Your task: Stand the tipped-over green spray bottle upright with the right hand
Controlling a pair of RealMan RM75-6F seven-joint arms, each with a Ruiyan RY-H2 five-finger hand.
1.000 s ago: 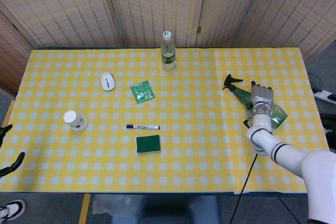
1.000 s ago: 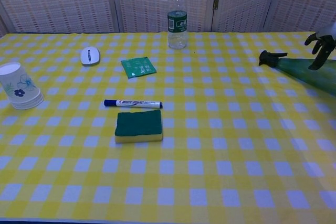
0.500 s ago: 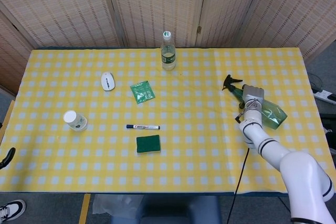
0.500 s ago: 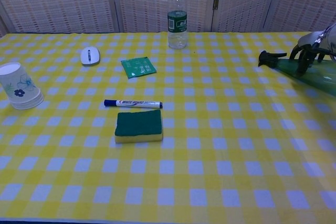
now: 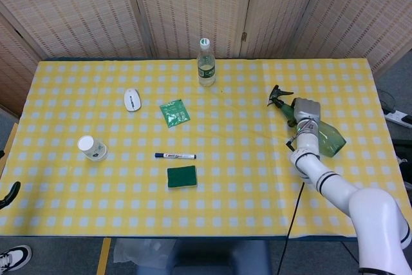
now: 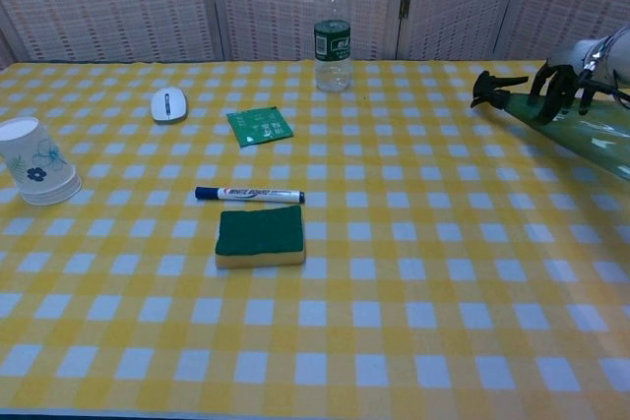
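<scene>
The green spray bottle (image 5: 320, 134) lies tilted, nozzle raised, well to the right of the clear water bottle (image 5: 205, 62), with the right hand (image 5: 305, 115) wrapped around its neck, fingers (image 6: 554, 86) curled over it.

a clear water bottle (image 5: 205, 62) stands upright at the far edge of the bench (image 5: 77, 207). a white mouse (image 5: 132, 99) and paper cup (image 5: 92, 147) sit toward the left edge. near the middle lie a green packet (image 5: 174, 113), a marker (image 5: 175, 156) and a green sponge (image 5: 182, 176).
</scene>
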